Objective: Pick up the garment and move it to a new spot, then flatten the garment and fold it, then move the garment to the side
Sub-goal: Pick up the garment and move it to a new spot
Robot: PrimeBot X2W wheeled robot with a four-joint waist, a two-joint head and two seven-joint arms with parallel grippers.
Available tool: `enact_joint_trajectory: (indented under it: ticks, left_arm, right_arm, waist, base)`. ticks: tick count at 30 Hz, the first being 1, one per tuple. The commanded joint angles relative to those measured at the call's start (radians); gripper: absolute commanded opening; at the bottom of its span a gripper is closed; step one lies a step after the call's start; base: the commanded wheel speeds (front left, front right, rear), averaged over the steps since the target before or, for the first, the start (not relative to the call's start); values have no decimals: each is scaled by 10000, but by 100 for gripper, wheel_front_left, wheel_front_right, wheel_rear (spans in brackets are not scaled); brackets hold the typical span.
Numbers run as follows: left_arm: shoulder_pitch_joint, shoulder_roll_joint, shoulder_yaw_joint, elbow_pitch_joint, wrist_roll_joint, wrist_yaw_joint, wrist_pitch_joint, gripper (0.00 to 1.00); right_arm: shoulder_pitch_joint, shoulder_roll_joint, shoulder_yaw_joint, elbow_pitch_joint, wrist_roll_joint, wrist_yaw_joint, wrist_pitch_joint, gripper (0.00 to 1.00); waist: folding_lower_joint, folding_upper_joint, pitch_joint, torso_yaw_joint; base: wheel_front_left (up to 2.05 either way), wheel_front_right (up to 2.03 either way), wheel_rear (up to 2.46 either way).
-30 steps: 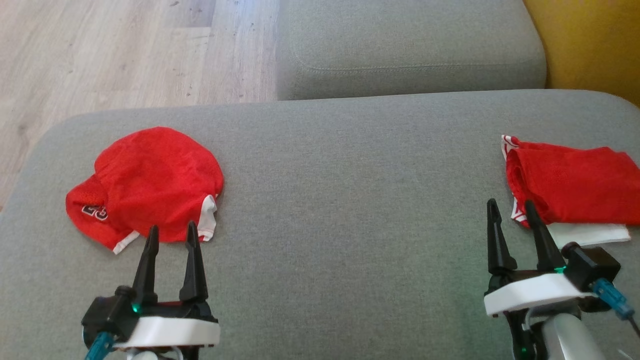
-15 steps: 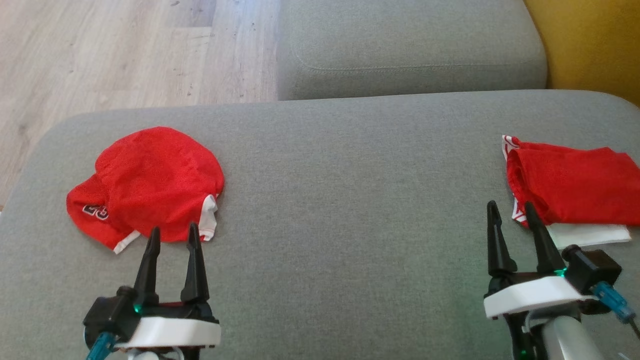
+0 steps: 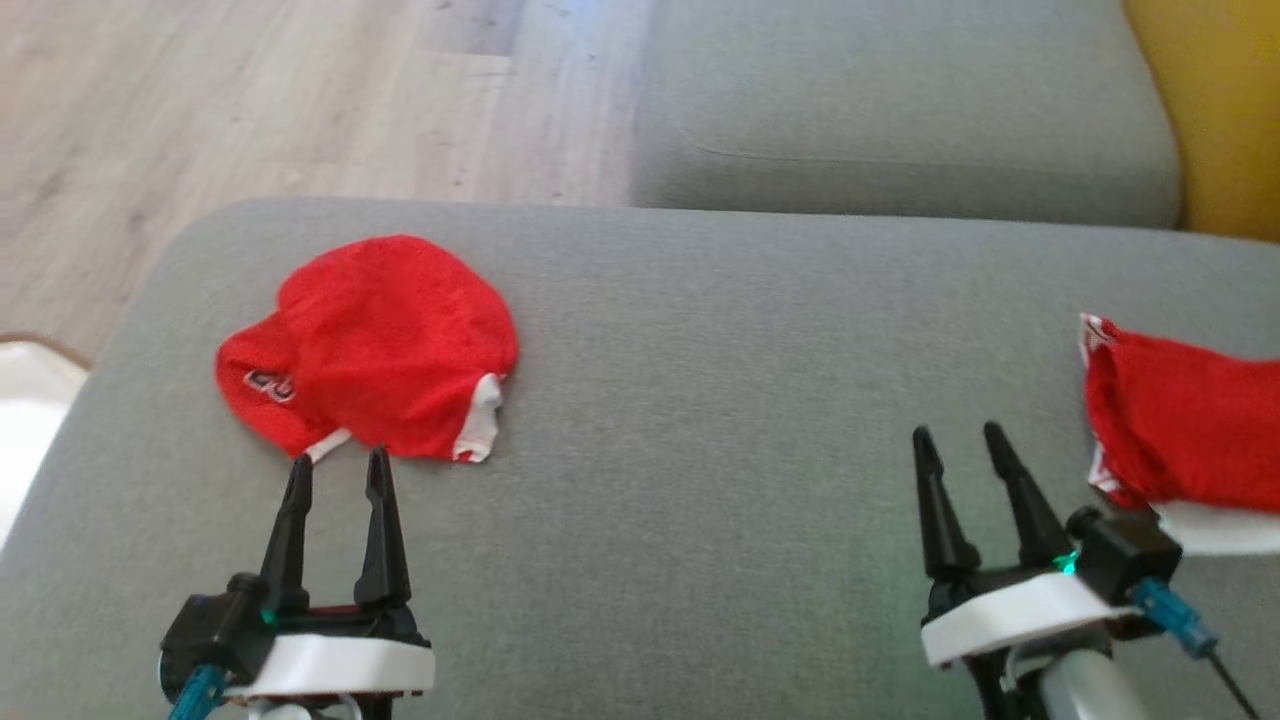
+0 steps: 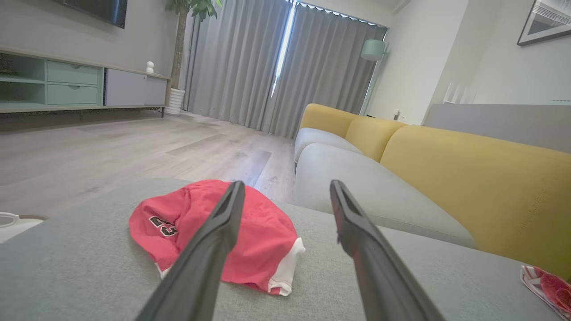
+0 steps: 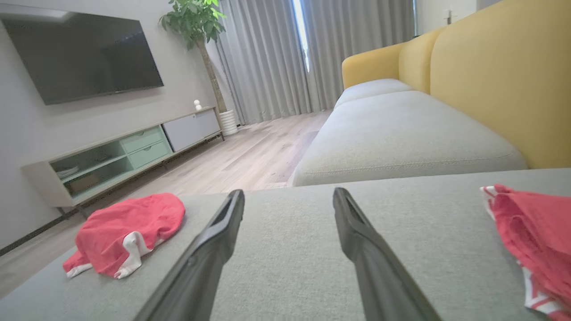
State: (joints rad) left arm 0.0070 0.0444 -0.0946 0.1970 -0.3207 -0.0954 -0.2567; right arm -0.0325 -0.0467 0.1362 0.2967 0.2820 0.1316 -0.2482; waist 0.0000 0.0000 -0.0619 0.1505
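A crumpled red garment [image 3: 375, 345] with white trim and a number lies on the grey cushion [image 3: 700, 400] at the left; it also shows in the left wrist view as the garment [image 4: 263, 232] and in the right wrist view [image 5: 125, 223]. My left gripper [image 3: 338, 470] stands open just short of its near edge, nothing between the fingers. My right gripper [image 3: 958, 438] is open over bare cushion, a little left of a folded red garment [image 3: 1185, 420] at the right edge.
A second grey seat cushion [image 3: 900, 110] lies beyond, with a yellow sofa back [image 3: 1225, 110] at the right. Wooden floor [image 3: 250, 100] runs past the cushion's far left edge. A white object [image 3: 25, 400] sits at the left edge. A TV cabinet [image 5: 120, 151] stands across the room.
The whole head picture has shifted right and tilted, so the camera has turned left. Both grippers stay open; the left fingertips sit slightly further back, about at the crumpled garment's edge.
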Motion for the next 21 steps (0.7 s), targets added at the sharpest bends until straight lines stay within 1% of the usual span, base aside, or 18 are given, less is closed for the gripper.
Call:
enact_joint_trajectory:
  ticks: [1,8,9,18,21]
  left_arm:
    - [-349,58,370,-271,135,47,-51,100]
    - [-197,58,590,-254,322,24,-51,100]
    - [-197,58,590,-254,322,24,-51,100]
    - [-137,58,772,-173,557,-83,-51,100]
    - [-155,58,881,-166,608,-122,-51,100]
  right_arm:
    - [-183,-36,343,-320,82,-9,-135,100]
    - [-87,-36,621,-206,170,-9,-135,100]
    - [-87,-36,621,-206,170,-9,-135,100]
    - [60,-36,800,-178,415,-9,-135,100]
    - [122,-36,910,-141,439,-9,-135,100]
  waist:
    - [0,0,-97,330]
    - [0,0,-269,1012]
    - [0,0,-269,1012]
    - [0,0,-416,1712]
    - [0,0,-406,1819]
  base:
    - [0,0,0]
    - [0,0,0]
    - [0,0,0]
    - [0,0,0]
    - [0,0,0]
